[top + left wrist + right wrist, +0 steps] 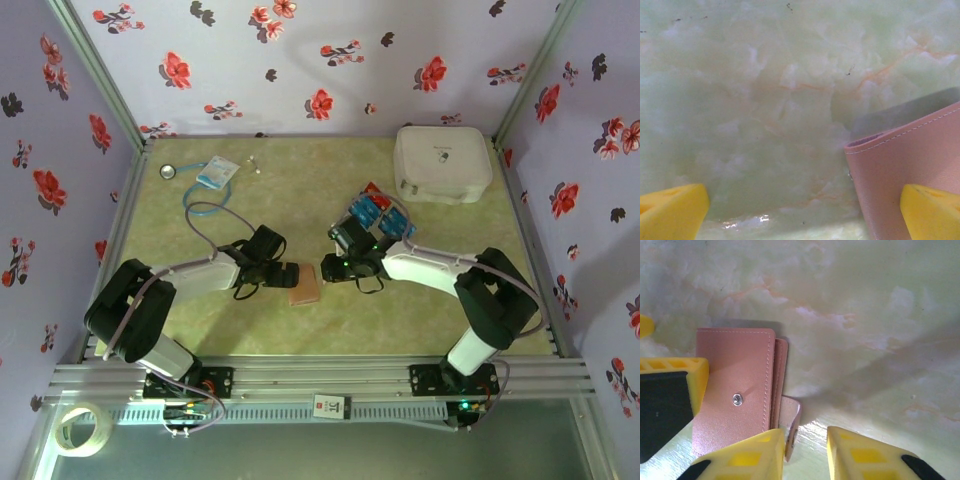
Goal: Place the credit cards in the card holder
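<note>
Floral-papered walls enclose a green marbled table [300,190]. At its back right sits a big white rounded case [442,163]. The left arm [150,300] and the right arm [470,290] both reach inward and meet near the table's middle.

The credit cards [380,214], red and blue, lie in a loose pile just beside the right arm's wrist, in front of the case. A blue-white packet [217,172] lies at the back left, a stethoscope's blue tube looping under and beside it.

The left gripper [288,275] stands wide open, its yellow fingertips [675,212] far apart; a corner of the card holder [304,287] lies against one of them. The tan-pink holder rests flat and folded on the table between the two grippers.

The right gripper [328,269] hangs over the holder's edge, its fingers [747,460] a little apart and clamping nothing. The holder's strap tab [793,425] stands in that gap, close to one finger. A small snap stud [738,399] shows on the holder's cover.
</note>
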`<state>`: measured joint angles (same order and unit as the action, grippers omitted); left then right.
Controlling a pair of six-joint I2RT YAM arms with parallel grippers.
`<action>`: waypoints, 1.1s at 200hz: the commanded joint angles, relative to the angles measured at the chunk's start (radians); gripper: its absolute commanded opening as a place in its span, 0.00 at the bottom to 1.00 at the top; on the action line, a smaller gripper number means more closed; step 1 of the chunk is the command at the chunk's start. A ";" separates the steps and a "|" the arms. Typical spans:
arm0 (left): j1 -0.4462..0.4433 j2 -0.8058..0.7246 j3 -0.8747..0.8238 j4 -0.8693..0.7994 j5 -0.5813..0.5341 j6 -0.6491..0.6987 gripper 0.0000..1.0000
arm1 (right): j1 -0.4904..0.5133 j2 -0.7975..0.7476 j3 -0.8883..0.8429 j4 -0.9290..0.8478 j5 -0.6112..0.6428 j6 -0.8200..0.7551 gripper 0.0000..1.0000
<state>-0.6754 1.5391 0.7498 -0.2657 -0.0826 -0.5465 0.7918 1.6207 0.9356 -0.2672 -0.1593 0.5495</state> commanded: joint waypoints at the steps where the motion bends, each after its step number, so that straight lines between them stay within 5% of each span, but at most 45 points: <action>1: 0.002 0.029 -0.038 -0.056 -0.052 -0.004 1.00 | -0.003 0.017 0.027 0.002 -0.015 -0.005 0.24; 71: 0.002 0.029 -0.039 -0.054 -0.052 -0.003 1.00 | -0.002 0.008 0.017 0.021 -0.040 0.002 0.00; 220: 0.001 0.023 -0.054 -0.043 -0.052 -0.005 1.00 | 0.078 0.178 0.124 0.117 -0.141 0.065 0.00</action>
<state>-0.6773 1.5387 0.7429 -0.2546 -0.0898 -0.5465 0.8593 1.7687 1.0267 -0.1734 -0.2859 0.6003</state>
